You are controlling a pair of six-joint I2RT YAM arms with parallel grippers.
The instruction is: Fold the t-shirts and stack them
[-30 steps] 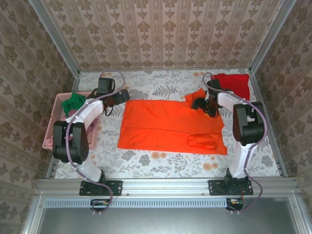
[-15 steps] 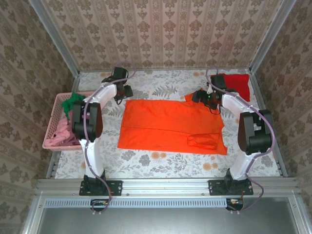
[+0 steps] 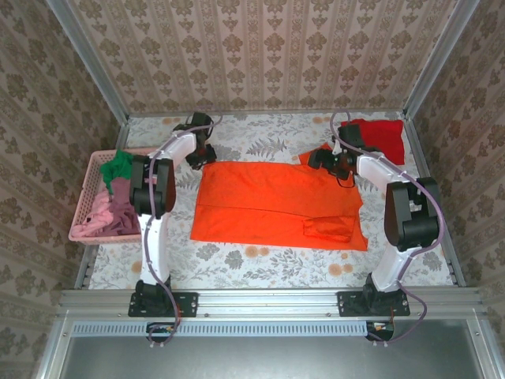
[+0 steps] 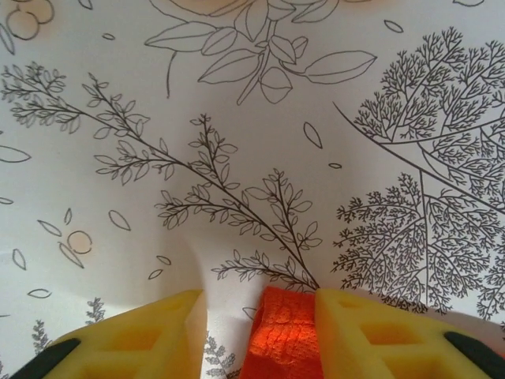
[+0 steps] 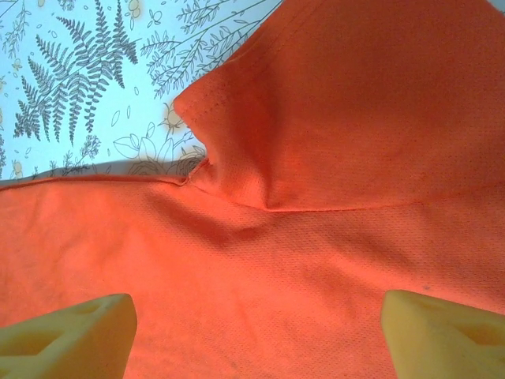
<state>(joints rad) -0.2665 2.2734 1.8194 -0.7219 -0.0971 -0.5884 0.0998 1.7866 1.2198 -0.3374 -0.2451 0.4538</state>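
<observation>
Currently, both of my claws stand on the far edge of the bright orange cloth t-shirt (image 3: 276,201). It lies flat on the flower-printed white tablecloth (image 3: 260,264), with its long axis running left to right between my two arms. Left claw (image 3: 203,155): set at the far-left corner, jaws narrowed around that corner. In the left wrist view, one yellow foam pad (image 4: 371,335) touches the orange edge. The other pad (image 4: 134,339) stands just apart from it, with a strip of tablecloth between, so I judge the grip not yet made. Right claw (image 3: 326,161): set at the far-right end, over the seam where the sleeve joins the body, jaws wide and holding nothing. From both claws the body of the shirt lies toward my bases. The left arm is nearer the left corner, the right arm nearer the sleeve. I judge that the next fold requires both far corners clamped, then drawn toward the near edge, across the short axis. A deeper red cloth t-shirt (image 3: 383,136) lies at the table's far-right corner, near the right claw.
</observation>
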